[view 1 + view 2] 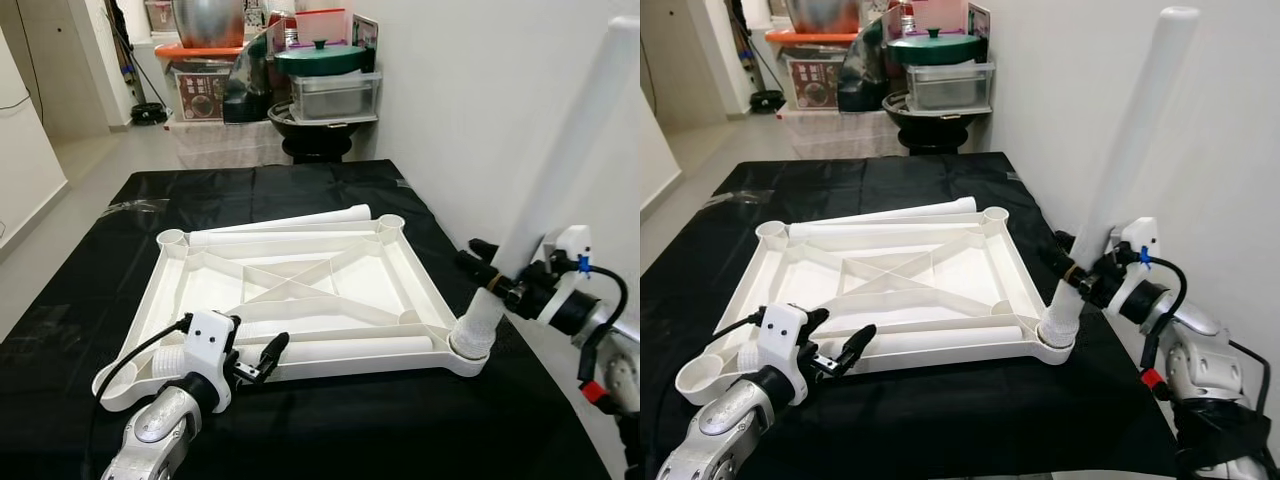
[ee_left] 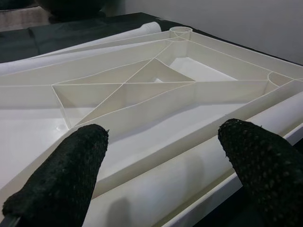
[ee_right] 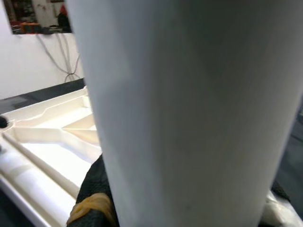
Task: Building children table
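Right end effector [image 1: 1087, 268] grips tilted table leg [image 1: 1120, 170] seated in tabletop [image 1: 300, 290] corner socket; left end effector [image 1: 262, 358] wide apart at tabletop's near edge.

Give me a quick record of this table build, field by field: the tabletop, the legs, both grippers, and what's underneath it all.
tabletop: white tabletop lying upside down, ribs and corner sockets facing up
standing leg: white leg tilted, its threaded end at the near right corner socket
loose legs: one leg lying along the near edge, another leg along the far edge
right gripper: shut on the standing leg
left gripper: open, over the near edge of the tabletop, holding nothing
surface: black cloth
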You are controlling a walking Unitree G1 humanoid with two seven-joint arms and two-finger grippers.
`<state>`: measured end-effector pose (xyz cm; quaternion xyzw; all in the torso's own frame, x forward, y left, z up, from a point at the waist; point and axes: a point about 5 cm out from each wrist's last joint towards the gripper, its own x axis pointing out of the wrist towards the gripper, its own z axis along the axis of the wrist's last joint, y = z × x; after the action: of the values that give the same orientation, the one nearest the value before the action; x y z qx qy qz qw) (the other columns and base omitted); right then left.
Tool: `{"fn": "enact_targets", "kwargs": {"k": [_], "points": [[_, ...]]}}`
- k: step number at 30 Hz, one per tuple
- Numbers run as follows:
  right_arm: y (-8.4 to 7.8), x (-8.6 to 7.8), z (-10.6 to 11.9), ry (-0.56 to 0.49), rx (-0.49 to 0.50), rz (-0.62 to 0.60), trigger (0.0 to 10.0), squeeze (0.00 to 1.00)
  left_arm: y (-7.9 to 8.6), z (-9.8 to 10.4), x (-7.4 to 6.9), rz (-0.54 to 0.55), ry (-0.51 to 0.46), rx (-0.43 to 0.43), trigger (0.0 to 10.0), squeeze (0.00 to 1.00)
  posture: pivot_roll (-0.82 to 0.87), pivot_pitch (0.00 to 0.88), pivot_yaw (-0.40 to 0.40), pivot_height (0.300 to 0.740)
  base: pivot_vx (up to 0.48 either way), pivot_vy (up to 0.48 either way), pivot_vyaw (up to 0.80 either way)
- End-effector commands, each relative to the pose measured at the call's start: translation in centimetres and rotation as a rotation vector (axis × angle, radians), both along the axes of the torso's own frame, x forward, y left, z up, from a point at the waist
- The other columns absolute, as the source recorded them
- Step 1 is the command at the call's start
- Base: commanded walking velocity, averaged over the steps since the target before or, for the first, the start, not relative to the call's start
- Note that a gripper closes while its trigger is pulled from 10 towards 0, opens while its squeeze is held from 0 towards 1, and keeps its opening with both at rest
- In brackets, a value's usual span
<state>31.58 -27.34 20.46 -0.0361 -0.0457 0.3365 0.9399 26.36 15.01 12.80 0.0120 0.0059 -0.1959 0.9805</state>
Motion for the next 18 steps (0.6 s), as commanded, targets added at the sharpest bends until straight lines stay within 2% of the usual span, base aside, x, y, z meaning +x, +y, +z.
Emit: {"fn": "enact_targets", "kwargs": {"k": [1, 7, 13, 16, 18], "points": [[0.7, 0.2, -0.7, 0.027, -0.005, 0.055, 0.0, 0.00, 0.5, 0.0, -0.1, 0.008, 0.013, -0.003, 10.0, 0.00, 0.02, 0.000, 0.009, 0.740, 0.000, 0.000, 0.00], [0.2, 0.9, -0.7, 0.067, -0.033, 0.075, 0.0, 0.00, 0.4, 0.0, -0.2, 0.005, 0.016, -0.006, 10.0, 0.00, 0.02, 0.000, 0.010, 0.740, 0.000, 0.000, 0.00], [0.3, 1.4, -0.7, 0.126, -0.010, 0.130, 0.0, 0.00, 0.5, -0.1, -0.2, 0.005, 0.027, -0.019, 10.0, 0.00, 0.03, 0.000, 0.012, 0.740, 0.000, 0.000, 0.00], [0.4, 2.0, -0.9, 0.168, 0.013, 0.147, 0.0, 0.00, 0.4, -0.1, -0.2, 0.004, 0.031, -0.022, 10.0, 0.00, 0.04, 0.000, 0.004, 0.740, 0.000, 0.000, 0.00], [1.4, 2.8, -0.9, 0.181, 0.028, 0.184, 0.0, 0.00, 0.4, -0.1, -0.3, 0.004, 0.035, -0.019, 10.0, 0.00, 0.05, 0.000, -0.009, 0.740, 0.000, 0.000, 0.00]]}}
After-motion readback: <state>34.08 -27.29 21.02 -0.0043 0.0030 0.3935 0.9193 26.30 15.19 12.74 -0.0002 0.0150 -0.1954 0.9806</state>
